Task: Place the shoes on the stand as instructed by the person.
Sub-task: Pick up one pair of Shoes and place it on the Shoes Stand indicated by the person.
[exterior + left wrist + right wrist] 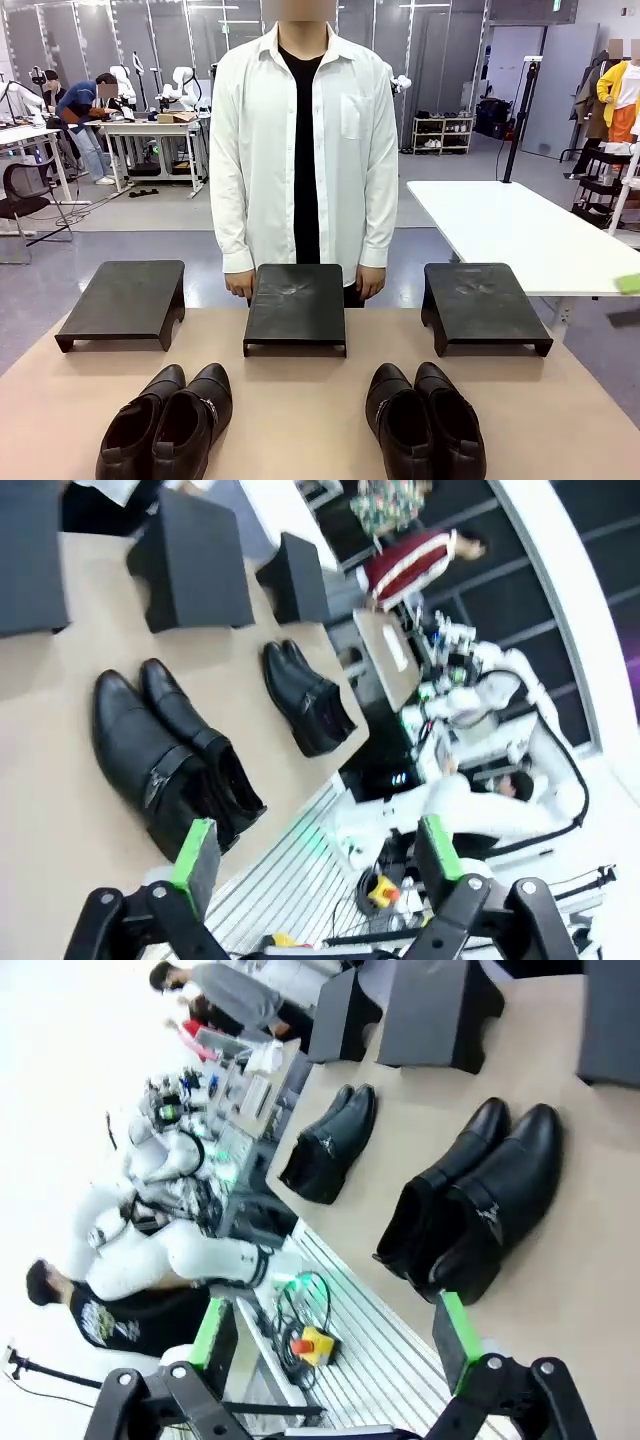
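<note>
1. The desk (300, 430) has a tan top and carries three low black stands in a row along its far side: the left stand (125, 300), the middle stand (296, 303) and the right stand (482, 303). They are set apart from one another, and nothing lies on any of their tops.
2. The shoes are on the desk top, on the robot's side of the stands, as two glossy black pairs with their toes pointing toward the stands.
3. The left pair (165, 425) sits in front of the gap between the left and middle stands. Its two shoes are pressed side by side, and one shows a small metal buckle.
4. The right pair (425, 425) sits in front of the gap between the middle and right stands, also side by side. The two pairs are well apart.
5. The person (300, 140) stands at the far edge behind the middle stand, in an open white shirt over a black tee. Both arms hang down, with the hands just behind that stand's back corners.
6. The left fingers (197, 852) are spread wide and released, grasping nothing. In the left wrist view the left pair lies nearest beyond them, untouched.
7. The right fingers (452, 1335) are likewise spread and released, empty. In the right wrist view the right pair lies just beyond one green pad, with no contact that can be seen.
</note>
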You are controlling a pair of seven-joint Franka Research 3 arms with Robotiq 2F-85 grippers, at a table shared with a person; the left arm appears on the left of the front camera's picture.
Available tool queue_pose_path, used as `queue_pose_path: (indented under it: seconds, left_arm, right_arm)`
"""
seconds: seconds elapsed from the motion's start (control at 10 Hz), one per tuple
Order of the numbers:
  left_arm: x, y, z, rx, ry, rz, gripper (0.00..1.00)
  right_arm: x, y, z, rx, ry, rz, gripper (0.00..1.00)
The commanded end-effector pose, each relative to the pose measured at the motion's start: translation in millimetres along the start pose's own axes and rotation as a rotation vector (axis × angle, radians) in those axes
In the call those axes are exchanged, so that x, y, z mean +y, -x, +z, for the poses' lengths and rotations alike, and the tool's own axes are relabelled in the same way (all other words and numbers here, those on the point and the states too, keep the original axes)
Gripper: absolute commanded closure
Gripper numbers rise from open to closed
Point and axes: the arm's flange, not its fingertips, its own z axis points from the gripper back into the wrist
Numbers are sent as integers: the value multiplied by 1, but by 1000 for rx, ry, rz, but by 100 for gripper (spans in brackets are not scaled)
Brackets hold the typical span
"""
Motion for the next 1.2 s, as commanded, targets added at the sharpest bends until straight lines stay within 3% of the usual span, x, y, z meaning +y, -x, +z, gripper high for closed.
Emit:
queue_pose_path:
  seconds: [0.0, 0.1, 0.3, 0.4, 0.8, 1.1]
  left_arm:
    - [13, 21, 24, -109, 2, 29, 0]
    - [13, 46, 58, -201, -20, 41, 0]
    - [17, 74, 92, -301, -61, 75, 0]
    - [16, 87, 106, -318, -90, 104, 0]
    - [14, 85, 119, -382, -149, 137, 0]
    - [18, 89, 120, -356, -116, 124, 0]
  right_arm:
    - [-18, 26, 28, -154, -34, -24, 0]
    - [-26, 63, 65, -274, -24, -72, 0]
    - [-32, 99, 93, -373, -15, -110, 0]
    - [-33, 112, 95, -382, -13, -123, 0]
    - [-36, 113, 94, -393, 22, -137, 0]
    - [-35, 116, 99, -376, 5, -157, 0]
